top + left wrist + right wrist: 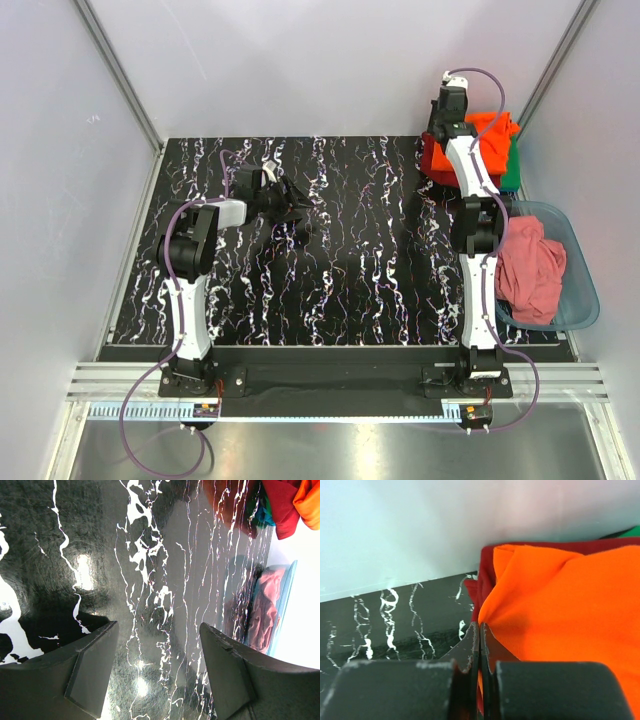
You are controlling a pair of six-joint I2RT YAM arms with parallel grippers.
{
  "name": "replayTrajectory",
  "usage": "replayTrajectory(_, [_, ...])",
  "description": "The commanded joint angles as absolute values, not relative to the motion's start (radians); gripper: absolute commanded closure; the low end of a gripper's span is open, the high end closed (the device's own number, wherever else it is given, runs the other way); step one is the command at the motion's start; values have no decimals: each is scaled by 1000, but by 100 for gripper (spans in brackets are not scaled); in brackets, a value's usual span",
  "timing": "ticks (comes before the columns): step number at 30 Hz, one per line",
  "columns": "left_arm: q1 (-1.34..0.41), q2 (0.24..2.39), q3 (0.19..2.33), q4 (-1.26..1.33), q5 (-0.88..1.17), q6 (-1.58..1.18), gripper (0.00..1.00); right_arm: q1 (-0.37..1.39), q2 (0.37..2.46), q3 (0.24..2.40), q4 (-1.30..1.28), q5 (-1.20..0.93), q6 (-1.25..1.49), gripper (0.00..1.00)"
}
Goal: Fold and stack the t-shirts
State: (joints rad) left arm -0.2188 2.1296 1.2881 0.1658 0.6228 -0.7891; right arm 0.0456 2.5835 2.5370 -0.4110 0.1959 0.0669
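A bright orange t-shirt (496,128) lies on top of a dark red folded shirt (436,157) and a green one (513,170) at the table's far right corner. My right gripper (480,626) is shut on the orange shirt (560,600) at its left edge, with cloth pinched between the jaws; the dark red shirt (486,562) shows beneath. A salmon-pink shirt (530,268) lies crumpled in the tub. My left gripper (159,650) is open and empty, hovering over bare table at the left middle (285,205).
A translucent blue-grey plastic tub (585,290) stands at the right edge beside the right arm. The black marbled table (350,260) is walled by white panels on the left, back and right. The tub and shirts also show in the left wrist view (280,605).
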Motion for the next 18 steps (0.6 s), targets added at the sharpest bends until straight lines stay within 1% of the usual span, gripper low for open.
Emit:
replayTrajectory(1, [-224,2135,1318,169,638,-769,28,48,2531,2530,-373,247,57,93])
replayTrajectory(2, [-222,2137,1319,169,640,-769,28,48,2534,2531,-374,255,51,56])
replayTrajectory(3, [-222,2137,1319,167,641,-767,29,48,2539,2531,-373,264,46,36])
replayTrajectory(4, [-224,2137,1319,167,641,-767,28,48,2539,2531,-374,291,46,22])
replayTrajectory(5, [-224,2138,1321,167,641,-767,28,48,2539,2530,-373,313,37,12])
replayTrajectory(7, [-222,2138,1321,166,643,-765,28,45,2530,2533,-374,362,38,8])
replayTrajectory(11, [-222,2143,1327,166,643,-765,28,38,2474,2530,-383,333,51,3])
replayTrajectory(17, [-222,2143,1335,150,643,-747,28,44,2266,2473,-397,183,168,0])
replayTrajectory(18, [-224,2140,1333,153,644,-742,28,46,2185,2420,-397,178,190,0])
